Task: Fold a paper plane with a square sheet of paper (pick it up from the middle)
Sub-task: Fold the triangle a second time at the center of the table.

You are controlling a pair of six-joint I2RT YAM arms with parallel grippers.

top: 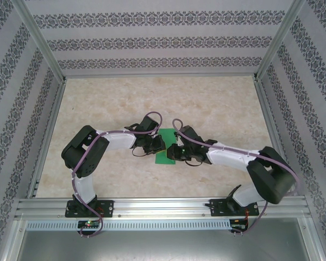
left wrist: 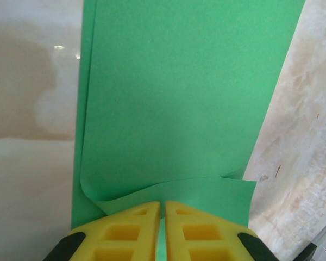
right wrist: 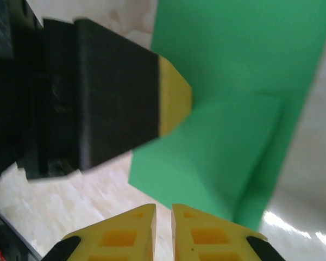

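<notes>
My left gripper (left wrist: 162, 209) has its yellow fingers pressed almost together, pinching the near edge of the square sheet of paper (left wrist: 190, 98). Green shows in the slit between them, and the sheet's edge curls up into my tips. From my right wrist, that left fingertip (right wrist: 176, 103) rests against the paper where a folded flap lies over the layer below. My right gripper (right wrist: 163, 215) is only narrowly parted, nothing between its fingers, and sits just beside the sheet's corner without touching it. The sheet is bright green and partly folded. It lies between my two grippers at the middle of the tabletop (top: 206, 109), somewhat nearer the near edge than the far one, with both arms bent inward toward it.
</notes>
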